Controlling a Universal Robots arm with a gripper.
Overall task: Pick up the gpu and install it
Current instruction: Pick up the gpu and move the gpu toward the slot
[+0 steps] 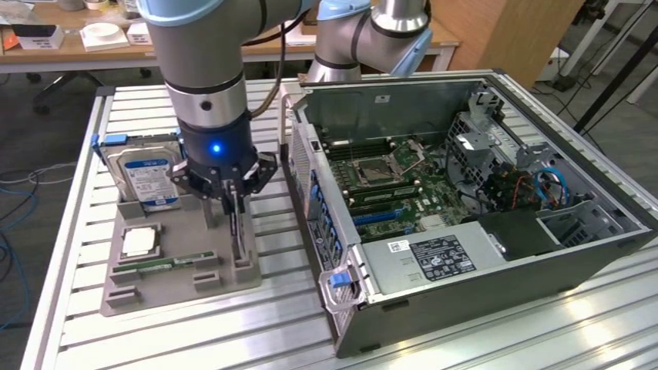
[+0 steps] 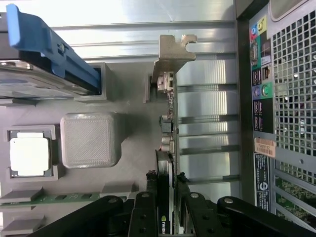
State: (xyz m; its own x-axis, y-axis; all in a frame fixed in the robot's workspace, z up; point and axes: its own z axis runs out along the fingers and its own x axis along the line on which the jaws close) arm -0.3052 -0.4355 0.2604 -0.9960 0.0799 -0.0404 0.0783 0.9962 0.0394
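Pick-up step: my gripper (image 1: 236,206) is clamped narrowly on the gpu (image 2: 168,126), which stands edge-up in the grey tray (image 1: 169,287). I judge lifting needs a straight upward pull.

The gpu (image 1: 240,231) stands on its long edge, upright, in a slot along the side of the grey tray (image 1: 175,258) nearest the exterior view's right. In the wrist view it shows edge-on (image 2: 168,123): a thin green board with a black cooler on one face. Its silver bracket, bent over at the tip, is at the far end. The end effector (image 2: 166,177) grips it from above, a finger on each face.
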